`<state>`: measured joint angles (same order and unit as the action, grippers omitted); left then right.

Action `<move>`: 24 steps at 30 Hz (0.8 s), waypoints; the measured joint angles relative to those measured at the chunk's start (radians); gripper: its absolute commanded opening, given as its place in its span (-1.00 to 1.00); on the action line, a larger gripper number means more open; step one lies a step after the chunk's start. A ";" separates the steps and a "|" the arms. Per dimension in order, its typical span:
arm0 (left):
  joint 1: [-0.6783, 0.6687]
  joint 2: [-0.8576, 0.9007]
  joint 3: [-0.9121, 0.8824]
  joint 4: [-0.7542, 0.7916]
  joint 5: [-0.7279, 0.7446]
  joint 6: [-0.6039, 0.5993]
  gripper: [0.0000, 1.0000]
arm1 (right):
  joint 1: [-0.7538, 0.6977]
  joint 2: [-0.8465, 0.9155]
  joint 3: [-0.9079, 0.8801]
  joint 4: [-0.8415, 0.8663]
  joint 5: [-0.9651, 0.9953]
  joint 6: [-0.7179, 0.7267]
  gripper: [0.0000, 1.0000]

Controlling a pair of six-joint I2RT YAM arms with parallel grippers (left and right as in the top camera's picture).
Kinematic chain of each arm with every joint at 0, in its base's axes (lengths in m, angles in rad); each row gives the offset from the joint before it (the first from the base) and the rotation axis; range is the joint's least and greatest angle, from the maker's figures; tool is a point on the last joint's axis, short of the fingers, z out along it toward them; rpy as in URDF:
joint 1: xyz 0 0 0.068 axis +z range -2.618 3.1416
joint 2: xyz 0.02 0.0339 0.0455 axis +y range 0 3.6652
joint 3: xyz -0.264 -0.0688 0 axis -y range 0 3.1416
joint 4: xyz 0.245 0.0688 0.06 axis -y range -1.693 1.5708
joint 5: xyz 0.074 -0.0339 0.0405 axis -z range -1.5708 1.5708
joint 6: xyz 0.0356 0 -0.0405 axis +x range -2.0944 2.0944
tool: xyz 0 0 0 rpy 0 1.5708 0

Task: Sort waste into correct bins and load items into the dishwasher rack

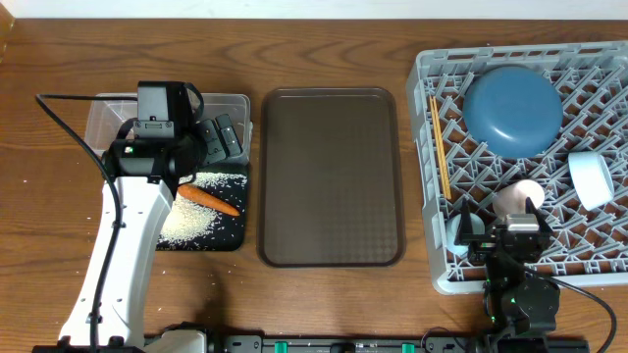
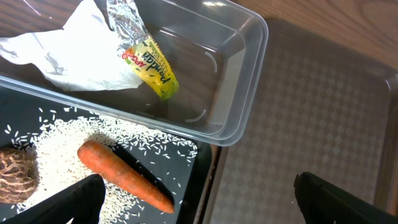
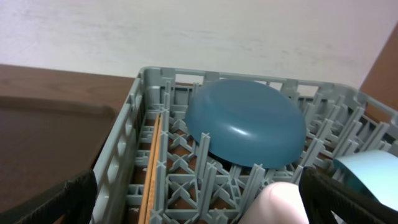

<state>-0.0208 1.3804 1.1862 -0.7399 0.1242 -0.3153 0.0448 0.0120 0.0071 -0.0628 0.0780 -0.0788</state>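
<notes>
The clear tub [image 2: 239,93] holds the crumpled white napkin [image 2: 68,56] and the green-yellow wrapper [image 2: 152,65]. The black tray [image 1: 231,227] in front of it holds rice [image 1: 191,221], the carrot [image 1: 208,199] and the brown lumpy piece [image 2: 15,177]. My left gripper [image 1: 224,139] is open and empty above the edge between the tub and the tray; in the left wrist view [image 2: 199,208] the carrot [image 2: 124,176] lies near its left finger. The grey rack [image 1: 432,147] holds the blue bowl [image 1: 512,108], chopsticks [image 1: 440,147], light-blue cup [image 1: 592,176] and pink cup [image 1: 518,196]. My right gripper [image 3: 205,211] is open over the rack's front, with the pink cup [image 3: 283,202] just inside its right finger.
The dark brown serving tray [image 1: 330,176] lies between the bins and the rack. A pale rounded object [image 1: 456,235] sits at the rack's front left corner beside my right gripper [image 1: 502,218]. A cable [image 1: 69,123] runs left of the tub.
</notes>
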 measured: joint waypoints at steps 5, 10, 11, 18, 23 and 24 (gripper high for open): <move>0.000 0.000 0.000 0.000 0.000 0.000 0.96 | 0.000 0.000 0.000 0.003 0.024 0.042 0.99; 0.000 0.000 0.000 0.000 0.000 0.000 0.96 | 0.000 0.000 0.000 0.003 0.024 0.058 0.98; 0.000 0.000 0.000 0.000 0.000 0.000 0.96 | 0.000 0.000 0.000 0.003 0.024 0.061 0.99; 0.000 0.000 0.000 0.000 0.000 0.000 0.96 | 0.000 0.000 0.000 0.003 0.025 0.068 0.99; 0.000 0.000 0.000 0.000 0.000 0.000 0.95 | 0.000 0.000 0.000 0.003 0.026 0.068 0.99; 0.000 0.000 0.000 0.000 0.000 0.000 0.96 | 0.000 0.000 0.000 0.003 0.026 0.068 0.99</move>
<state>-0.0208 1.3804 1.1862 -0.7399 0.1242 -0.3153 0.0448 0.0120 0.0071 -0.0597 0.1040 -0.0105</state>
